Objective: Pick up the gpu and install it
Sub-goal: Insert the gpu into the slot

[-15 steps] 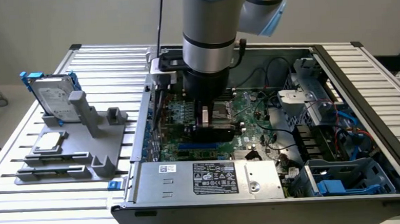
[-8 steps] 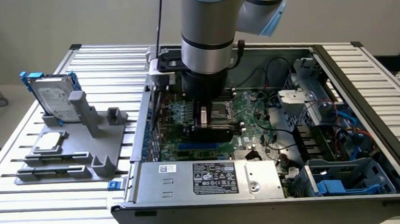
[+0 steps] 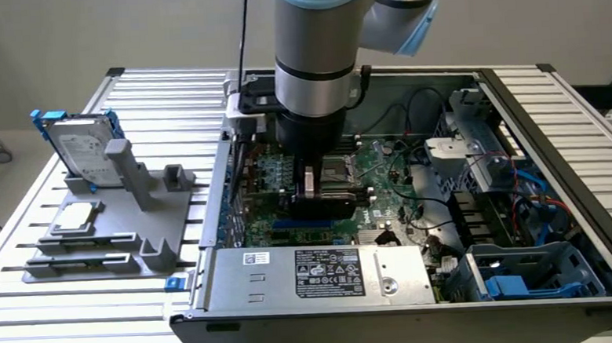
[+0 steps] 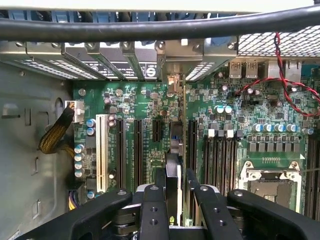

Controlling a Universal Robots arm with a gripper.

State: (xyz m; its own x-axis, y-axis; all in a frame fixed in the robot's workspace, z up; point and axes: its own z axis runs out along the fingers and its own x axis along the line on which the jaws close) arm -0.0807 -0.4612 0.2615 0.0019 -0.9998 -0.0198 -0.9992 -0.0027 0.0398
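Both fingers (image 4: 153,210) of the claw (image 4: 175,179) clench the gpu (image 4: 172,162) edge-on between them, above the motherboard (image 4: 130,100).

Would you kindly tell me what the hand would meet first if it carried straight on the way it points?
The hand, closed on the gpu, points at the motherboard; the card's edge would probably reach the board's slots first, though depth is unclear.
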